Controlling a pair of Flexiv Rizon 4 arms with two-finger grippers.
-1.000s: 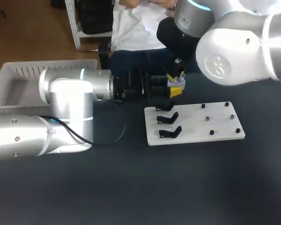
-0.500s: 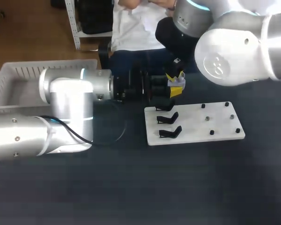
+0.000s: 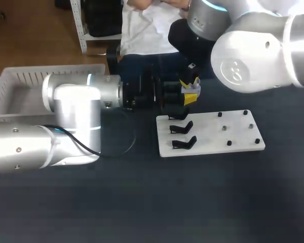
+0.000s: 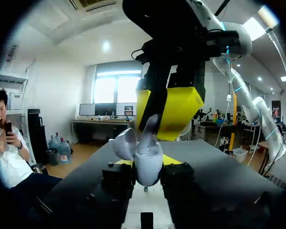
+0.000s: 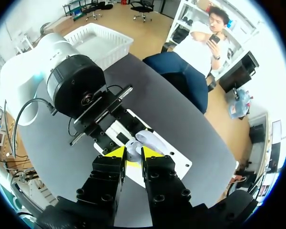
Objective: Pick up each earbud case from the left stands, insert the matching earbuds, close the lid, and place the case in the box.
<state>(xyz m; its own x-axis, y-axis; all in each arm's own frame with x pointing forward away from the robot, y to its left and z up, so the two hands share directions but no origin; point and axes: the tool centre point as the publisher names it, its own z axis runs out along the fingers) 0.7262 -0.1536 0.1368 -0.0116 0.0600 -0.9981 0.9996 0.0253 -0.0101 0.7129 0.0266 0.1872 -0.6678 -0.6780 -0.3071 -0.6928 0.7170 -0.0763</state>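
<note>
The earbud case (image 4: pixel 148 169), pale lavender-white, is held in the air above the far edge of the white stand board (image 3: pixel 233 132). Its lid (image 4: pixel 125 143) is swung open to one side. The left gripper (image 4: pixel 148 161) clamps it from both sides, with a yellow tip against each flank. This grip probably keeps the open mouth facing up and steady, so that the other arm has a fixed target.

Directly above the case, the right gripper (image 5: pixel 133 153) points down with its fingers drawn narrow on a pale earbud (image 4: pixel 150 126). The earbud's stem hangs into the case's well, so the step in hand looks like seating that earbud. Whether it is fully home cannot be told.

On the board below, the three black stands (image 3: pixel 182 126) on its left side appear empty, and small dark pegs (image 3: pixel 245 112) dot its right side. The white basket (image 3: pixel 55 71) sits well apart at the far left of the dark table (image 3: pixel 192 202). It is presumably the box for finished cases.

No writing or label can be read on the case, the board or the basket.
</note>
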